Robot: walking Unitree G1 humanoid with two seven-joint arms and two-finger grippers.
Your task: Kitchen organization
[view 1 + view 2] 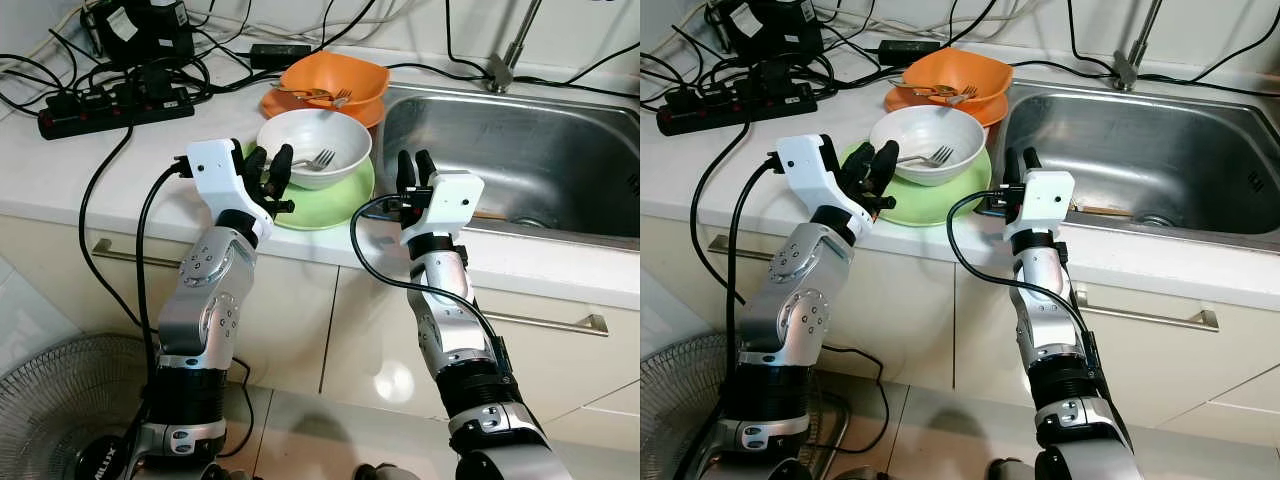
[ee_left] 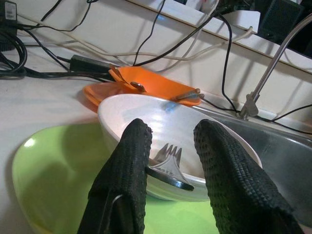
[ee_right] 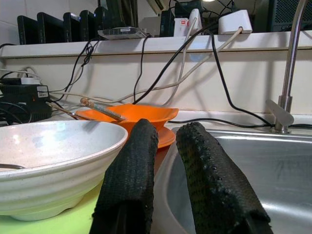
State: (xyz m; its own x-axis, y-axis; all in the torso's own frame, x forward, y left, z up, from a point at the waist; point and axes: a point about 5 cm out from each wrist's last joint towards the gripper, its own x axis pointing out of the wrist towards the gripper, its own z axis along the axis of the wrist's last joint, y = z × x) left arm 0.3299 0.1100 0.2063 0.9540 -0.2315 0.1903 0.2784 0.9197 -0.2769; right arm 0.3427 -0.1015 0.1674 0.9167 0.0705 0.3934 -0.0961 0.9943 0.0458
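White bowl [image 1: 314,146]: sits on the green plate [image 1: 340,203] near the counter's front edge, just left of the sink [image 1: 520,160]. It looks like glazed, speckled ceramic: rigid, smooth, probably slippery and breakable. Expect real weight for its size.

Fork [image 1: 318,159]: metal, resting inside the white bowl with its handle at the near rim. It is loose, so judge that it will slide or rattle if you tip the bowl.

Green plate: shallow, glossy, round, touching the counter under the bowl.

Orange bowl [image 1: 335,82]: behind the white one, stacked on an orange plate and holding cutlery. It looks like matte plastic, so likely lighter.

Left gripper [image 1: 270,170]: fingers spread a little, holding nothing, poised at the white bowl's near left rim.

Right gripper [image 1: 415,170]: fingers slightly parted, empty, raised at the counter edge between the green plate and the sink.

Where to take hold: pinch the white bowl's rim wall, one finger inside and one outside, away from the fork. Keep it level.

Sink: brushed stainless steel, deep and hard. Lower ceramic in gently.
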